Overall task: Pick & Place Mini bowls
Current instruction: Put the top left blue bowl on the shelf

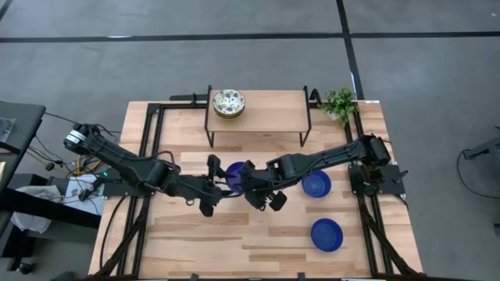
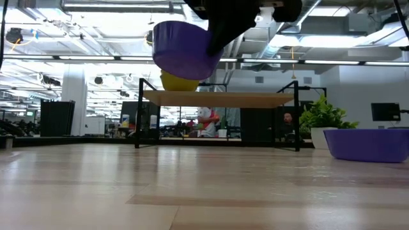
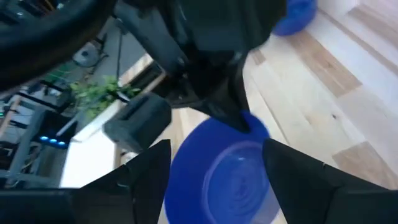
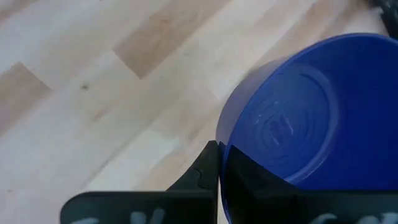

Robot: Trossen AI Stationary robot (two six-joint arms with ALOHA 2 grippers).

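One glossy blue mini bowl [image 1: 234,176] hangs in the air over the table's middle, high above the wood in the low view [image 2: 185,50]. My right gripper [image 1: 255,186] is shut on it. My left gripper [image 1: 217,186] is open, and its fingers [image 3: 146,177] stand on either side of that bowl [image 3: 224,177]; whether they touch it cannot be told. Two more blue bowls [image 1: 316,185] [image 1: 326,234] rest on their bases on the table's right part. A floral bowl [image 1: 228,103] sits on the small raised shelf at the far side. The other bowls are in view. My right gripper pinches the blue bowl's rim [image 4: 227,155], one finger inside the bowl and one outside its wall. The fingers come at it from above and from the table's right [image 2: 217,35]. The bowl is lifted clear of the table, roughly upright and slightly tilted.
A low wooden shelf on black legs [image 1: 258,117] stands at the far edge, with a small green plant [image 1: 340,101] beside it on the right. Black frame rails [image 1: 148,148] run along both table sides. Bare wood lies at the near left [image 1: 195,242].
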